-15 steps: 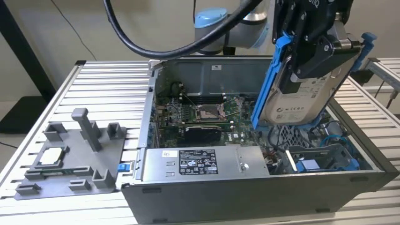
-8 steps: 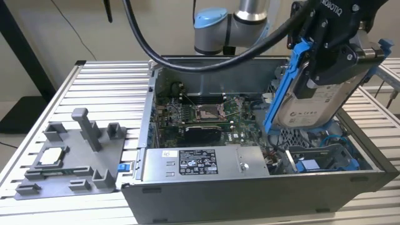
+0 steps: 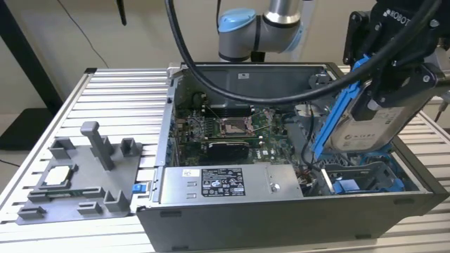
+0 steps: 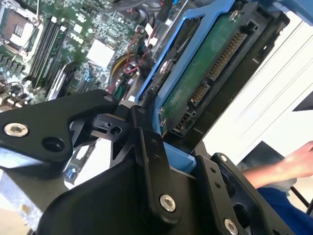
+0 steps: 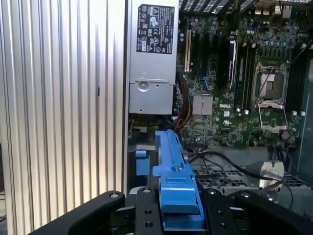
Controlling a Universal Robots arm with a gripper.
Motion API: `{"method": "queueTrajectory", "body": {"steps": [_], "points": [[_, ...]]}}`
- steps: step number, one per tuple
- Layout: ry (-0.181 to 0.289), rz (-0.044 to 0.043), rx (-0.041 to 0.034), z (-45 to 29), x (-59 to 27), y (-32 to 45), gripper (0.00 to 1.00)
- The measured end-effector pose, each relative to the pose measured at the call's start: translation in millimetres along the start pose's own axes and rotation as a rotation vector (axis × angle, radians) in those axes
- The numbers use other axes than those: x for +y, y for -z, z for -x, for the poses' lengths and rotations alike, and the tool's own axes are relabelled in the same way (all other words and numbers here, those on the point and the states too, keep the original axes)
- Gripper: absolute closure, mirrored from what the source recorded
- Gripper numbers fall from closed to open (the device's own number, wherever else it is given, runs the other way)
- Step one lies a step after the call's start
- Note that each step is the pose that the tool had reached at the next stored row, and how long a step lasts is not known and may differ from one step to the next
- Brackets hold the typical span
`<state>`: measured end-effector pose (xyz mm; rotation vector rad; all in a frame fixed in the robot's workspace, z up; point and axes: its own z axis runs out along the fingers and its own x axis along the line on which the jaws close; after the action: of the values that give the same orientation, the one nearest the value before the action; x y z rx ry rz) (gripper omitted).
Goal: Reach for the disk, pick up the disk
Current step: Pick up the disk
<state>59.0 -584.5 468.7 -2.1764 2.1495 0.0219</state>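
In the exterior view the disk [image 3: 367, 129], a silver-grey drive with a white label in a bright blue bracket, hangs tilted above the right end of the open computer case [image 3: 281, 221]. My gripper [image 3: 383, 100] is shut on its upper part. In the second wrist view the disk [image 4: 203, 73] shows its green circuit-board side, edged by the blue bracket, and black fingers [image 4: 146, 142] clamp it. In the first wrist view the blue bracket of the disk [image 5: 172, 166] sticks out between the black fingers [image 5: 146, 210].
Below the disk lies a drive bay with blue parts [image 3: 365, 182]. The case holds a motherboard [image 3: 232, 126] and a grey power supply with a sticker [image 3: 225, 184]. A grey fixture [image 3: 77, 179] stands on the slatted table [image 3: 119, 95]. A person's hand [image 4: 298, 164] is nearby.
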Motion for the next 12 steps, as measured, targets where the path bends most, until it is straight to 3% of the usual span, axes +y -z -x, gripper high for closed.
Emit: {"method": "queueTrajectory", "body": {"steps": [8,12], "points": [[0.0,0.0,-0.0004,-10.1,-23.9,-12.2,1.0],[-0.002,-0.0002,-0.0003,-13.9,-28.7,-19.5,1.0]]}}
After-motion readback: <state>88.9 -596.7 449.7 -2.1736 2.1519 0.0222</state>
